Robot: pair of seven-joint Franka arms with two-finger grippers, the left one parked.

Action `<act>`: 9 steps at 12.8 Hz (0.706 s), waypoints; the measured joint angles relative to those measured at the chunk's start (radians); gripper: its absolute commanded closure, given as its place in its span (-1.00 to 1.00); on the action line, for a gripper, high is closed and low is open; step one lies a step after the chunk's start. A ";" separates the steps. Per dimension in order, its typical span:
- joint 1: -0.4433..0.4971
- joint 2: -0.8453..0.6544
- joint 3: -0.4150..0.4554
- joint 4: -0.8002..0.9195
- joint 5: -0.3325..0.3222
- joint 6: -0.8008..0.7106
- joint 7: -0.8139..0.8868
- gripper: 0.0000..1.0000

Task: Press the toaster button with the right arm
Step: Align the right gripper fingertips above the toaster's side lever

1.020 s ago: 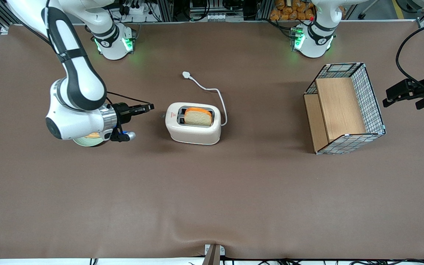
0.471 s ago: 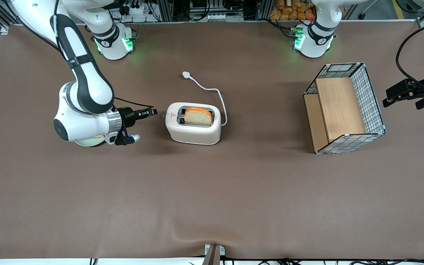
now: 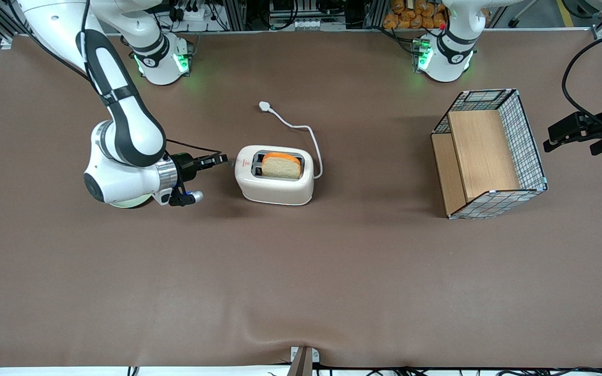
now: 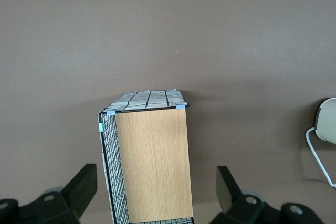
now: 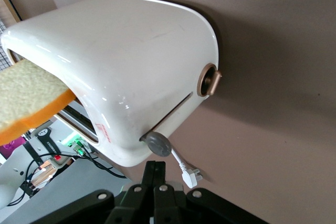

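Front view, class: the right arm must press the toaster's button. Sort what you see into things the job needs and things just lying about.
Job:
toaster
toaster button
end effector, fingers together, beside the button end of the toaster

Lying about:
bread slice in the slot
white cord
wire-mesh wooden basket, toward the parked arm's end

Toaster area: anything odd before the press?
One thing: the toaster cord lies loose on the table, its plug connected to nothing. The end effector, fingers shut, sits beside the toaster button.

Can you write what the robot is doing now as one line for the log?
press button | gripper shut, just above toaster button | toaster holds bread | not yet pressed
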 measured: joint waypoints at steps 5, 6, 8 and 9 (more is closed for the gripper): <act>0.019 0.016 0.000 -0.007 0.010 0.043 -0.011 1.00; 0.019 0.023 -0.001 -0.007 0.012 0.045 -0.027 1.00; 0.019 0.035 -0.001 -0.007 0.017 0.053 -0.045 1.00; 0.019 0.041 -0.001 -0.007 0.019 0.060 -0.050 1.00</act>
